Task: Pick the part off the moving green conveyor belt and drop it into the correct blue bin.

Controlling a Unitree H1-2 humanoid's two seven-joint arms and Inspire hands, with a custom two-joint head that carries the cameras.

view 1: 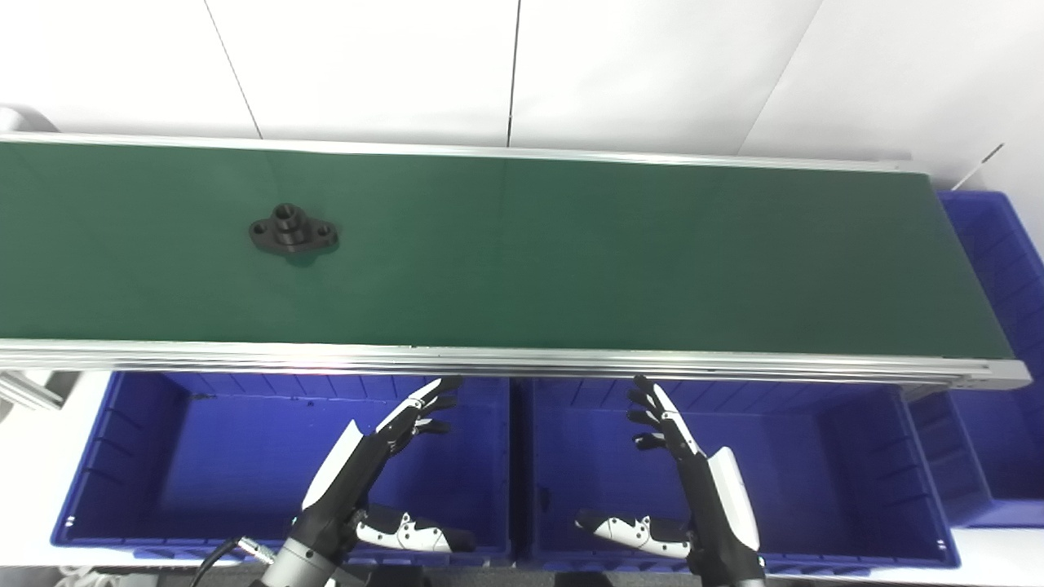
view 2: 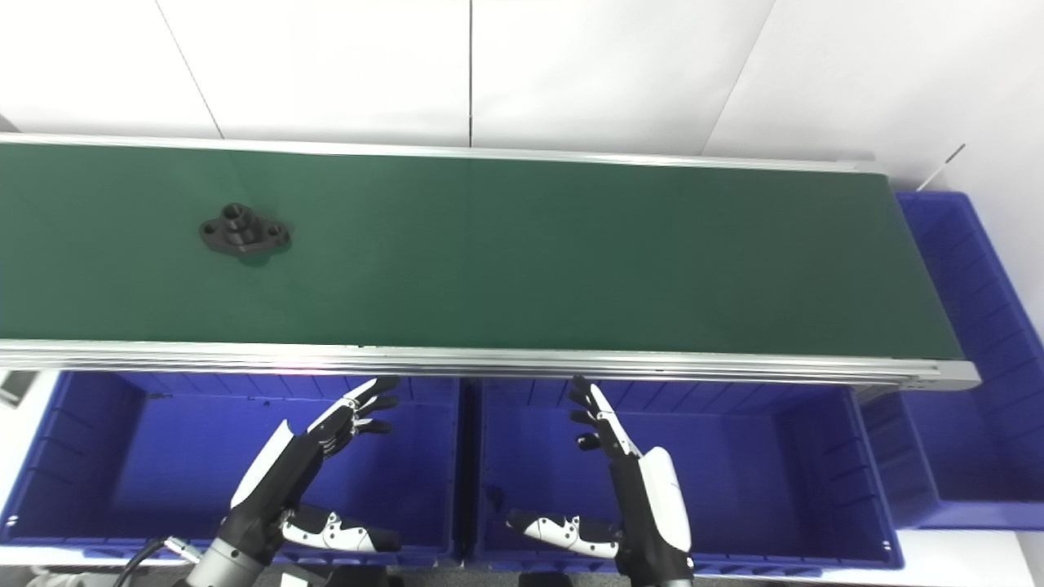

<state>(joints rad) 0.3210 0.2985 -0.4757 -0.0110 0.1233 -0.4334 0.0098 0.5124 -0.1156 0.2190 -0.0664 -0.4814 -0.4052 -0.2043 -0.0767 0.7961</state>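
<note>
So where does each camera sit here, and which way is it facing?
Left eye view: on the head, looking down at the belt and blue bins; both hands show, left hand, right hand.
Right eye view: beside it, facing the same way, scene shifted leftward; same hands show.
Shared: the part at belt left, open hands over the bins.

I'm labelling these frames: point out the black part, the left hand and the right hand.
black part (view 1: 292,229): left eye view, on its raised central hub.
left hand (view 1: 367,452): left eye view, on its palm.
right hand (view 2: 632,469): right eye view, on its palm.
</note>
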